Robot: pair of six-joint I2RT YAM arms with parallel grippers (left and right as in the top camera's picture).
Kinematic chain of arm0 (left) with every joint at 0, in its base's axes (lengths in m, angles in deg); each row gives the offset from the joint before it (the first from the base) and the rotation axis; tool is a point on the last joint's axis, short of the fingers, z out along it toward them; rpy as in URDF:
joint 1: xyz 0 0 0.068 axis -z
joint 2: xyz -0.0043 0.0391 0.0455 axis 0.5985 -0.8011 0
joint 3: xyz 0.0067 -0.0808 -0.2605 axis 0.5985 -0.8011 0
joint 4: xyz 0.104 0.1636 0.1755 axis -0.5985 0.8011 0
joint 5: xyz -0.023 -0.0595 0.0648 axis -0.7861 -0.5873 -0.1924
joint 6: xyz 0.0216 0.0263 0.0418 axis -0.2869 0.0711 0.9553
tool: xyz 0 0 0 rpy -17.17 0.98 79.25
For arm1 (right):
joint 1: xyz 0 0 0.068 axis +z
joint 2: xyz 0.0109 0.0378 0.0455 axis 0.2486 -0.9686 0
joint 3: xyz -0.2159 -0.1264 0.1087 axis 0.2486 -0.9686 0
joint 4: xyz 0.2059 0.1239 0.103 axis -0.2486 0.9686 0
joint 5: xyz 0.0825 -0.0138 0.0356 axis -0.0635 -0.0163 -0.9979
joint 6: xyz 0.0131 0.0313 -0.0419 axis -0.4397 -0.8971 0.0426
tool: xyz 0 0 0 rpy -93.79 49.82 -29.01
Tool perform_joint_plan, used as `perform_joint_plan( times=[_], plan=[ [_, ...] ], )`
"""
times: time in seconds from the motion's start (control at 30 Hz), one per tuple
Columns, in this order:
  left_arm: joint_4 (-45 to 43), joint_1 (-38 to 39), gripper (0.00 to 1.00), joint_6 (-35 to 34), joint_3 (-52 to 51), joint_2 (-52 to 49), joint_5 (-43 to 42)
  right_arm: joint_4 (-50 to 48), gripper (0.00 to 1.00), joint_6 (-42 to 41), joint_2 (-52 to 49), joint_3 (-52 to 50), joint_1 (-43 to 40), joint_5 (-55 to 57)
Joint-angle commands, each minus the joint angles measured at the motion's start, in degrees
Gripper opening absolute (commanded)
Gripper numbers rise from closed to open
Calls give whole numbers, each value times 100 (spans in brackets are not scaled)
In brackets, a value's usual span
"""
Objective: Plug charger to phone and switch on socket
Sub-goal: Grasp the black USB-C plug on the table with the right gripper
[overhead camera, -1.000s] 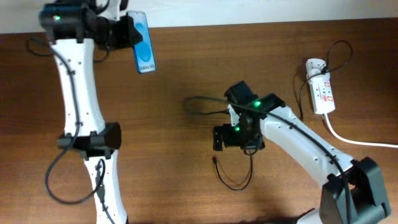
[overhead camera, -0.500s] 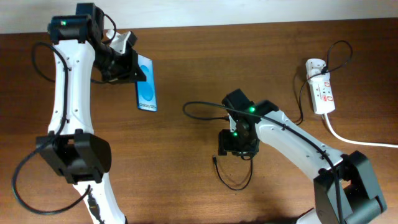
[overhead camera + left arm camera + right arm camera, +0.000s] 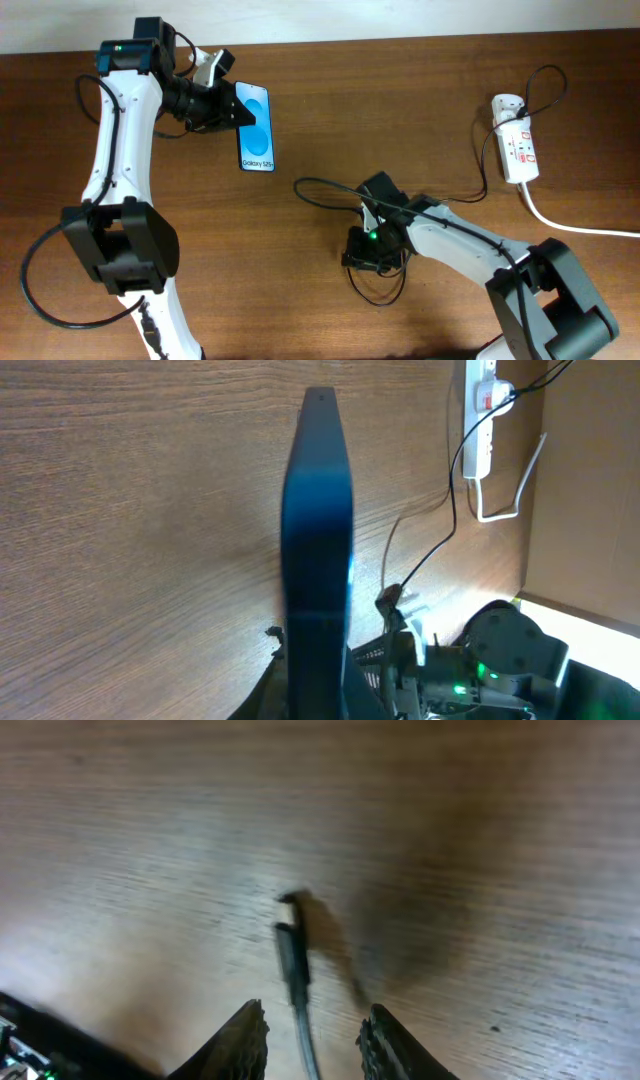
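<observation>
The phone (image 3: 256, 130), blue screen up and reading "Galaxy S25+", hangs above the table at the upper left, and my left gripper (image 3: 232, 112) is shut on its edge. The left wrist view shows the phone (image 3: 318, 540) edge-on, rising from that gripper (image 3: 318, 660). The charger's thin black cable (image 3: 320, 181) loops across the middle of the table. My right gripper (image 3: 358, 258) is low over its end. In the right wrist view the plug tip (image 3: 292, 945) lies on the wood between the fingers (image 3: 245, 1040), with a gap on each side. The socket (image 3: 518, 150) lies at the far right.
A thick white cord (image 3: 570, 226) runs from the socket off the right edge. A slack loop of the black cable (image 3: 382, 296) lies just in front of my right gripper. In the left wrist view the socket (image 3: 480, 420) is at the top right.
My left arm has brought the phone lower and toward the table's near side. My right gripper has dropped lower onto the cable's end and its jaws have narrowed around it.
</observation>
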Motion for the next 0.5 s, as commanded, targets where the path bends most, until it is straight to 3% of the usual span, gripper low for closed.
perform_joint_plan(
  times=[0.0,0.47],
  plan=[
    [-9,-39,0,85,-9,120,-271,-164,35,-129,-20,-155,122,-109],
    [-7,-39,0,87,-9,120,-271,-295,20,-120,-20,-181,173,2]
  ],
)
